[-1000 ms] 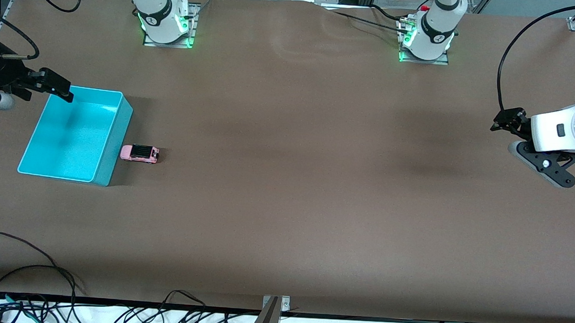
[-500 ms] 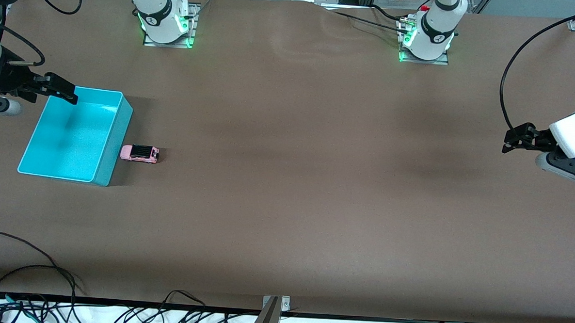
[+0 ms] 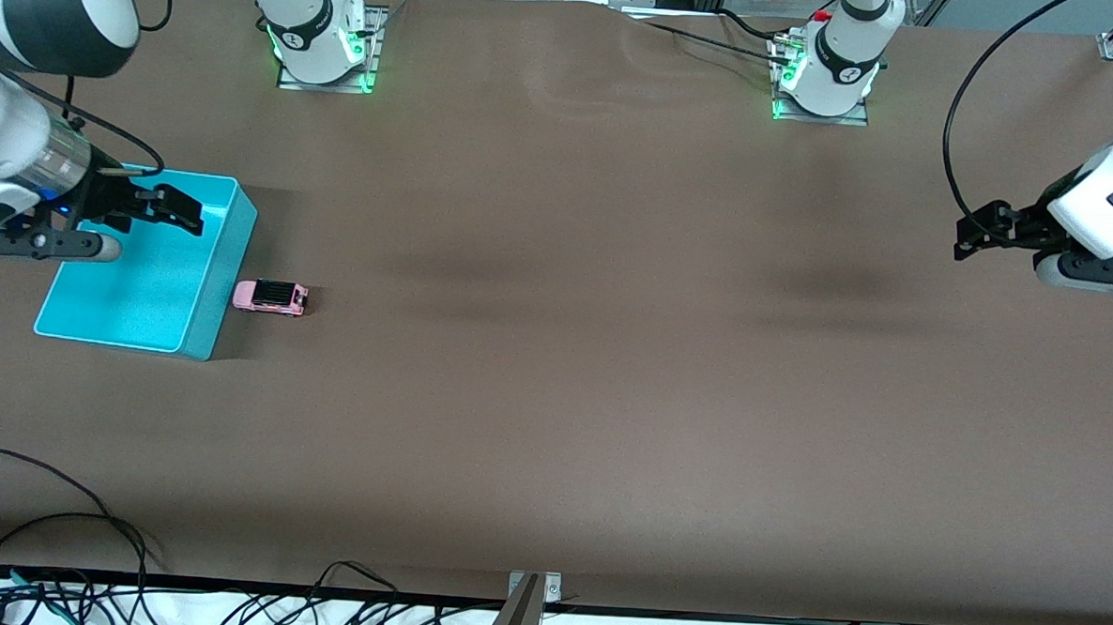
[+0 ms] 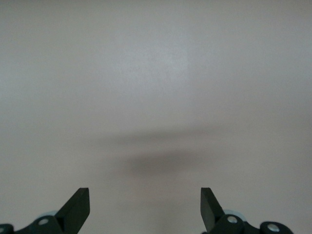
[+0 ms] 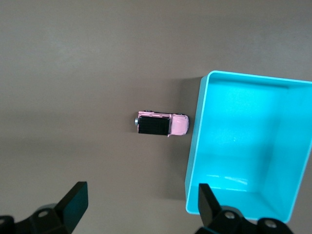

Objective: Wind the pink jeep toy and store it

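A brown table (image 3: 573,370) is filling almost the whole front view, with a soft wrinkle in its cover between the two arm bases. Black cables (image 3: 48,553) are lying along the edge nearest to the front camera, and a small metal bracket (image 3: 533,589) is sitting at the middle of that edge. Green lights are glowing at both bases.

The pink jeep toy (image 3: 271,297) is standing on its wheels on the table, just beside the long wall of the cyan bin (image 3: 208,325), toward the right arm's end of the table. In the right wrist view the toy (image 5: 161,124) is near the wall of the bin (image 5: 195,141), with only a thin gap between them. Nothing is showing inside the bin.

The right gripper (image 3: 174,207) is hanging over the bin, its fingers (image 5: 73,204) standing wide apart and holding nothing. The left gripper (image 3: 978,234) is waiting in the air over the bare table at the left arm's end, its fingers (image 4: 78,207) also spread wide and empty.

Both arms are cut off by the frame edges in the front view. The right arm is covering one corner of the bin. The toy's small details are hard to make out.
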`<state>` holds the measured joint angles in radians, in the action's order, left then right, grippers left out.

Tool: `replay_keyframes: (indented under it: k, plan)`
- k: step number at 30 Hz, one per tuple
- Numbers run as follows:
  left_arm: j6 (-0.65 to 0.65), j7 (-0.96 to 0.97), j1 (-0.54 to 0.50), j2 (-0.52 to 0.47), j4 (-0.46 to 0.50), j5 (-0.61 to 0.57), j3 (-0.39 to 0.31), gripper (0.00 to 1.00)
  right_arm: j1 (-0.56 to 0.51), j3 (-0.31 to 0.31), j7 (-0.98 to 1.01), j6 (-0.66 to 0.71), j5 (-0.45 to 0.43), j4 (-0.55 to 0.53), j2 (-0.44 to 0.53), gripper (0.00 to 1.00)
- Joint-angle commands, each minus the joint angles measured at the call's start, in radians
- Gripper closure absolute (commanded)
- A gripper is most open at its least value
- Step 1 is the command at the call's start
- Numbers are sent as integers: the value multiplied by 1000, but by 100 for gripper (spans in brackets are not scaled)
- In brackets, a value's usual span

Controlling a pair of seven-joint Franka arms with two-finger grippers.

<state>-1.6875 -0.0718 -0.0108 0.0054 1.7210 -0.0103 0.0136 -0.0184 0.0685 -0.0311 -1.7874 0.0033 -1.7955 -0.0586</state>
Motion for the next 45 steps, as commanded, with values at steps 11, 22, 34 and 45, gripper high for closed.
replay_keyframes:
  k: [11,22,34,45]
  plan:
    - [-21,27,25,-35,48,1,0,0,2,37,-7,-351,12,-288,-13,0]
    - [-17,64,22,-27,25,3,16,0,2,50,-134,-512,11,-360,-101,0]
    - [35,60,9,-10,-50,7,12,0,2,50,-483,-626,9,-369,-217,0]
    - [137,32,11,-10,-124,16,17,0,3,50,-779,-675,7,-424,-228,0]
